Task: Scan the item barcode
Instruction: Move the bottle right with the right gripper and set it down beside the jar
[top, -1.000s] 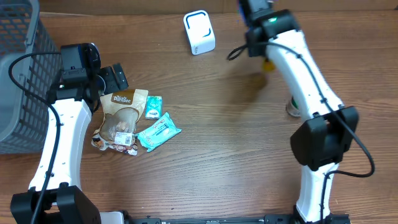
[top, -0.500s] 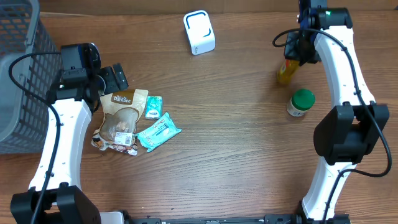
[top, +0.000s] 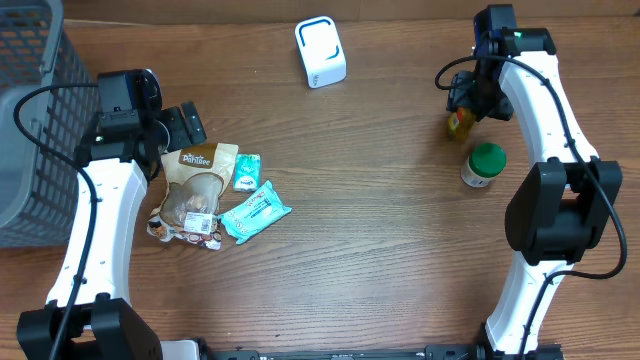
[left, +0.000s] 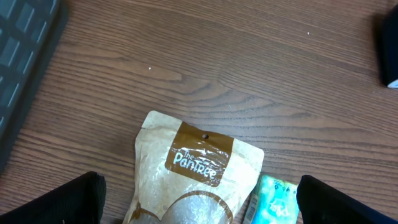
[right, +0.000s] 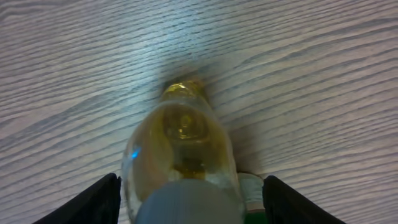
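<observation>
**Overhead and right wrist: bottle stands between parted right jaws**

Overhead: the right gripper sits over the bottle at 2 o'clock on the table. The right wrist view looks straight down the bottle, with one finger on each side. The jar shows between the bottle and the 3 o'clock finger, so the jaws are wider than the bottle and not clamped on it. Contact on the 9 o'clock side: cannot tell. The bottle appears upright on its own base. The jar stands near it at 5 o'clock, apart.

The scanner is at 12 o'clock on the table, well apart from the bottle.

Judgement: the bottle is the item this arm is working. Standing it beside the jar groups the two and keeps it out of the scanner's way. Whether its barcode has been read is not shown.

The left gripper has its jaws spread wide and holds nothing. It hovers over the pouch at 9 o'clock, which lies flat with its label up and packets against its 4 o'clock side. The wide spread suits a broad, flat pouch. A barcode shows on the pouch's upper face, so it would likely not need turning.

Risk: the bottle is tall and the jar is close. A straight-up withdrawal looks safest.
</observation>
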